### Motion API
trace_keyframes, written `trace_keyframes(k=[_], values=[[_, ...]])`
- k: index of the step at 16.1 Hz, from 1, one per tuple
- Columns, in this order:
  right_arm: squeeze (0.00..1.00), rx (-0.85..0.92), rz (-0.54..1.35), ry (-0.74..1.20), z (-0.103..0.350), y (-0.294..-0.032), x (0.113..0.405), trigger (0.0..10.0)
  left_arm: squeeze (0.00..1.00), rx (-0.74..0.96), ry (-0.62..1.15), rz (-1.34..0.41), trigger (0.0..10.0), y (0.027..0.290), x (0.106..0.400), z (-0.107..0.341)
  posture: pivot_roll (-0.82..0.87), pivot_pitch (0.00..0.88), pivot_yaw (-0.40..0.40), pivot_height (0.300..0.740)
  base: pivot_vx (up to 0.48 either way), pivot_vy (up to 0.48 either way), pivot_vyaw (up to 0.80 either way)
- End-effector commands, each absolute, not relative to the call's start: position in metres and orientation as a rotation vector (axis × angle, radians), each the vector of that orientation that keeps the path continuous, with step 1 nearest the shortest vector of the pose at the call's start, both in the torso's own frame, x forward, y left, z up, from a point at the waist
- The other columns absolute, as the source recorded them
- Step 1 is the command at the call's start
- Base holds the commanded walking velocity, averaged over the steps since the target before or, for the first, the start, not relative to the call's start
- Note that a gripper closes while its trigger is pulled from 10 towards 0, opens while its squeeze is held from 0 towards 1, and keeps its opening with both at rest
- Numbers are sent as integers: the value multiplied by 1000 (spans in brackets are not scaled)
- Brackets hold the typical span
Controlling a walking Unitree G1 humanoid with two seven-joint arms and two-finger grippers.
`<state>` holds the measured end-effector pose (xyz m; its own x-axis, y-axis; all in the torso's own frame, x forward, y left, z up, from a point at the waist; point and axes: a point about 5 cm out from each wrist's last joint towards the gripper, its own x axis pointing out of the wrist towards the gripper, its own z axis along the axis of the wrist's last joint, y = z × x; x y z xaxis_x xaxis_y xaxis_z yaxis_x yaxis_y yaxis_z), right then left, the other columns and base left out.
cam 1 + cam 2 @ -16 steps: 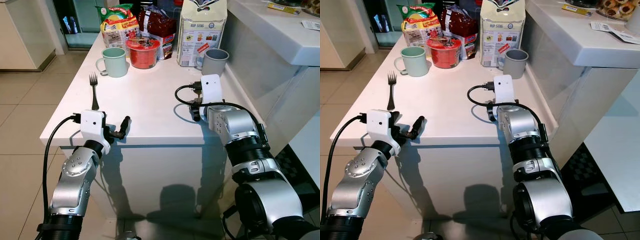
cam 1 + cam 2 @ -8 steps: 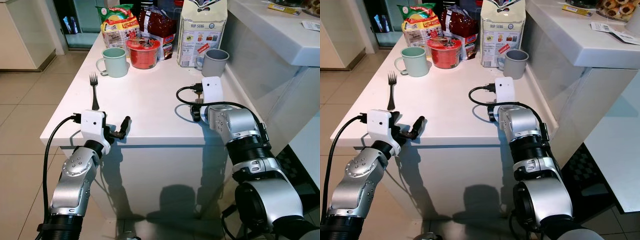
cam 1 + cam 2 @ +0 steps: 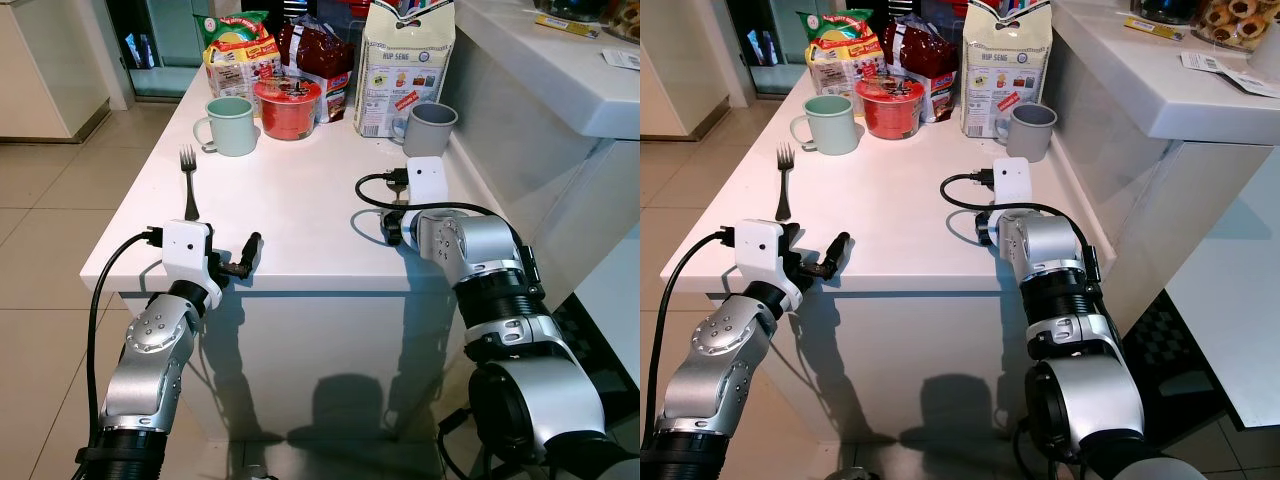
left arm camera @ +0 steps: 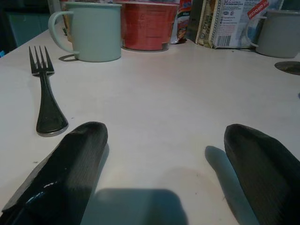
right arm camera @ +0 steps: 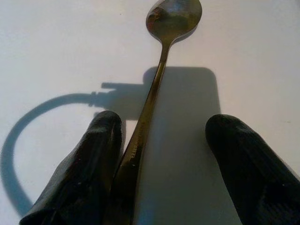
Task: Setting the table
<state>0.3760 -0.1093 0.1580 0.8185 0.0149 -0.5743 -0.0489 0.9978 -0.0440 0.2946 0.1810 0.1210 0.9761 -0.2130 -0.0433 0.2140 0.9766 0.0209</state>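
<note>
Both grippers sit low over the near part of a white table, fingers apart, with a fork on the robot's left and a spoon under the right gripper.

Nearest, the left gripper (image 4: 159,154) rests at the table's (image 3: 300,200) front edge with its two black fingers spread wide and nothing between them; the fork (image 3: 187,182) lies just beyond it, tines pointing away. The right gripper (image 5: 161,159) points down at the tabletop near the right edge, fingers apart, and the spoon (image 5: 159,61) lies flat between them, its handle close against one finger (image 5: 89,164), its bowl further out. Farther back stand a pale green mug (image 3: 230,124) and a red bowl (image 3: 287,104), with a grey mug (image 3: 431,124) to the right. Snack packets (image 3: 237,50) and a tall white bag (image 3: 403,60) line the far end.
</note>
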Motion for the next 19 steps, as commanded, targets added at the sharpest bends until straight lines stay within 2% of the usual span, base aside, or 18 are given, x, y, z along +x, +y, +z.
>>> trace_keyframes(k=[1, 19], values=[[0, -64, 34, 698, 140, -110, 368, 10000, 0, 42, 15, -209, 10000, 181, 297, 127, 144, 0, -35, 740, 0, 0, 0], [0, -41, -13, 735, 132, -111, 362, 10000, 0, 50, 13, -214, 10000, 183, 298, 129, 141, 0, -21, 740, 0, 0, 0]])
